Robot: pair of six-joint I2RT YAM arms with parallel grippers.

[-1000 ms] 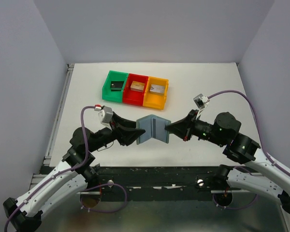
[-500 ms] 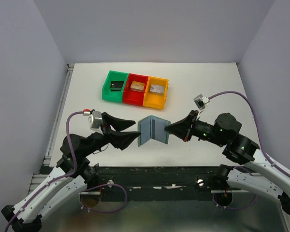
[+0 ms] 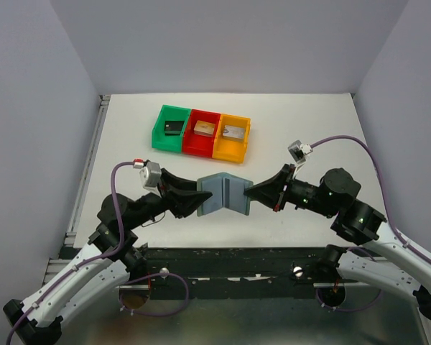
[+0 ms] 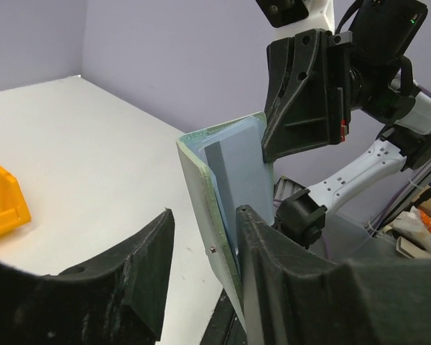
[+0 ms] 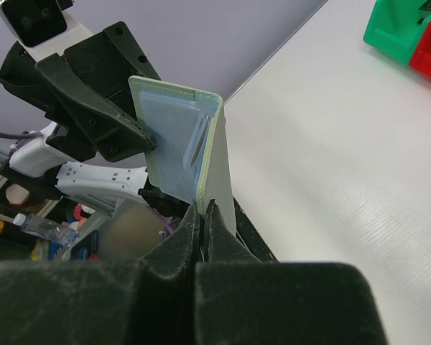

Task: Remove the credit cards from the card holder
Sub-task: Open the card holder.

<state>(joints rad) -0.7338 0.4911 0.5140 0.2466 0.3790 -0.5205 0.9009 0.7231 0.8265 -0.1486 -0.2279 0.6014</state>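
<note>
Grey-green card holder [image 3: 228, 192]; every view shows right pincer [image 5: 203, 210] pinching it.

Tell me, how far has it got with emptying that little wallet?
Early days. Done: the card holder stands opened in a V. In hand: the right gripper is shut on one flap, the left gripper, jaws open, straddles the other. Left: every card; none lies out on the table.

Item, one card holder [image 3: 227, 192]: we list a grey-green bifold with pale blue-grey pockets inside. It is held upright in the air, leaves spread in a V, near the front edge of the table [image 3: 309, 122]. Credit cards: we cannot make any out in the pockets.
</note>
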